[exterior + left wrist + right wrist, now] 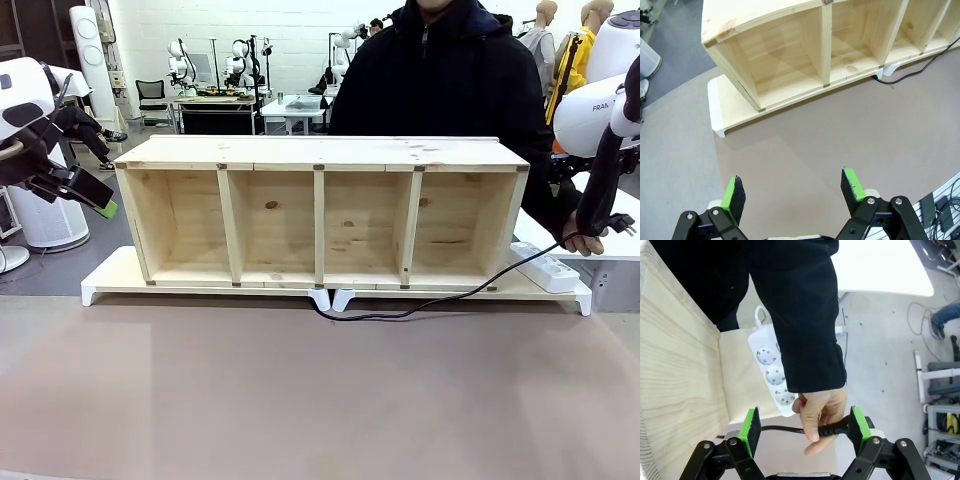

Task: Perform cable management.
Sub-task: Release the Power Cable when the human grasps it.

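Note:
The thin black cable (430, 308) runs from under the middle of the wooden shelf (320, 210) along the table and up to the right, where a person's hand (588, 243) holds its plug (625, 225). In the right wrist view that hand (822, 412) holds the plug (836, 430) between the wide-apart green pads (750, 424) of my right gripper (805, 425), which is open. My left gripper (792, 189) is open with nothing in it, above bare table in front of the shelf's left end. It hangs at the far left (95, 195).
A white power strip (771, 374) lies on the white riser (110, 280) beside the shelf's right end (545, 268). The person in a black jacket (430, 80) stands behind the shelf. Brown table (320, 400) stretches in front of the shelf.

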